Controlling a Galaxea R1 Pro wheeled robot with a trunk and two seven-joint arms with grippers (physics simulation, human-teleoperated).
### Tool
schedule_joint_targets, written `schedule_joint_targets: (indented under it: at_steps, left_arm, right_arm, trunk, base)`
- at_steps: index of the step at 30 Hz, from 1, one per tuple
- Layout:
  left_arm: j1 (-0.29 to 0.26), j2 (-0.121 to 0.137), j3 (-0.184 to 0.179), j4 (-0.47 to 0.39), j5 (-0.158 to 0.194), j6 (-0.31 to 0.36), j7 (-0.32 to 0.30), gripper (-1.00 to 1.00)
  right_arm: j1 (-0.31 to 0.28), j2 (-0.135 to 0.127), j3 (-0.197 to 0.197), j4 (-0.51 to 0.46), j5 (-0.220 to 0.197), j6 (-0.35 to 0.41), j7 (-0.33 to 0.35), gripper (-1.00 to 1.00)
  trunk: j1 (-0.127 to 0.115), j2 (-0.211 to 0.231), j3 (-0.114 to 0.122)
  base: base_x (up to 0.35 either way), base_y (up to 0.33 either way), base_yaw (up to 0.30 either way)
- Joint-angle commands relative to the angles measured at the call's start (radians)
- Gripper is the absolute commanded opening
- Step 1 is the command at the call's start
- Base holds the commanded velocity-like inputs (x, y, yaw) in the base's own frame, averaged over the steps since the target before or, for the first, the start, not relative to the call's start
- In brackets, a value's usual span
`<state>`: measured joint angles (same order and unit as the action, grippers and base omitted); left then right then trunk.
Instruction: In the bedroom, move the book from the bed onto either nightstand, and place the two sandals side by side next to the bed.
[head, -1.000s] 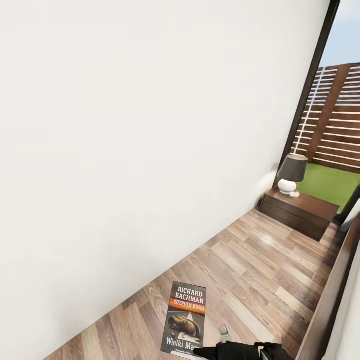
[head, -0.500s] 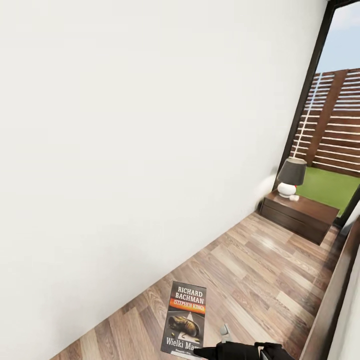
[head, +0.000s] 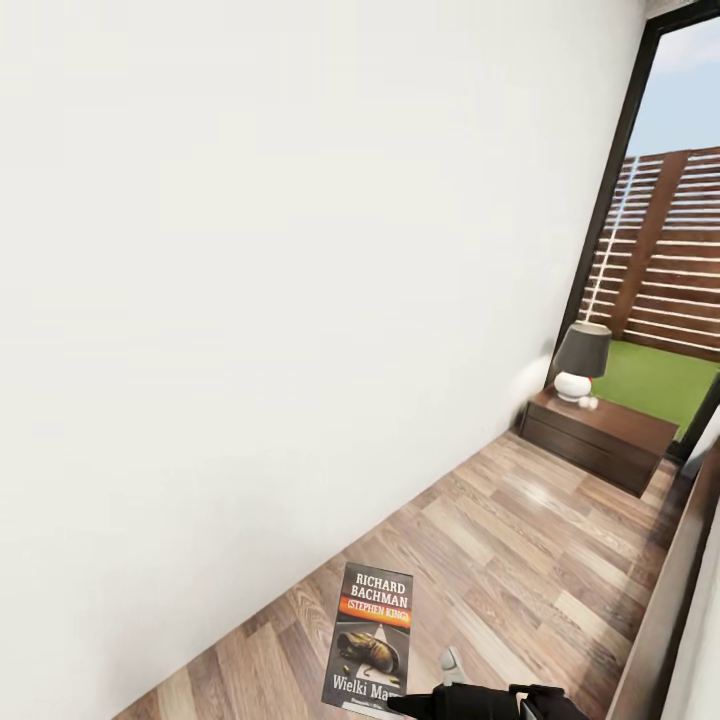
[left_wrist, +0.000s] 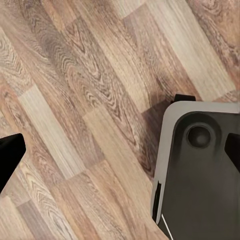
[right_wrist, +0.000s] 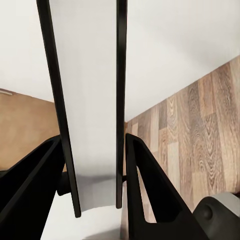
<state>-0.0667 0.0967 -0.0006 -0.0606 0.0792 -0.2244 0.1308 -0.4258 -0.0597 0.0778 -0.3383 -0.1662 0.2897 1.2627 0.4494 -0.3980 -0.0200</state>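
book (head: 372, 640) held upright low in head view, cover facing camera, clamped at lower edge by right gripper (head: 400, 706). in right wrist view, book (right_wrist: 90, 105) seen edge-on between two dark fingers (right_wrist: 145, 190), closed on it. left gripper (left_wrist: 120, 155) over plank floor (left_wrist: 75, 100), fingertips wide apart, nothing between. nightstand (head: 600, 435) far ahead by window, well apart from book, lamp (head: 580, 360) on top. likely step: carrying book to nightstand. next: drive closer along wall, then set book on bare top beside lamp. sandals still to do.
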Motion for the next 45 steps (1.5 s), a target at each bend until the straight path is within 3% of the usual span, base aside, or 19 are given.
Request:
schedule_joint_targets:
  at_steps: [1,23,45]
  left_arm:
    - [-0.001,0.000,-0.001,0.001,0.008,-0.004,0.000,1.00]
    - [-0.001,0.000,-0.001,0.001,0.008,-0.003,0.000,1.00]
    - [-0.001,0.000,-0.001,0.001,0.008,-0.003,0.000,1.00]
  right_arm:
    - [-0.001,-0.001,0.008,-0.001,-0.010,0.009,0.000,-1.00]
    - [-0.001,0.000,0.008,-0.001,-0.010,0.009,-0.001,-1.00]
    - [-0.001,0.000,0.008,0.000,-0.010,0.009,0.000,-1.00]
  trunk:
    - [0.001,-0.002,-0.001]
    - [0.001,-0.002,0.005]
    - [0.001,-0.002,0.018]
  base:
    - [0.000,0.000,0.000]
    - [0.090,0.060,-0.013]
    - [0.092,0.078,-0.238]
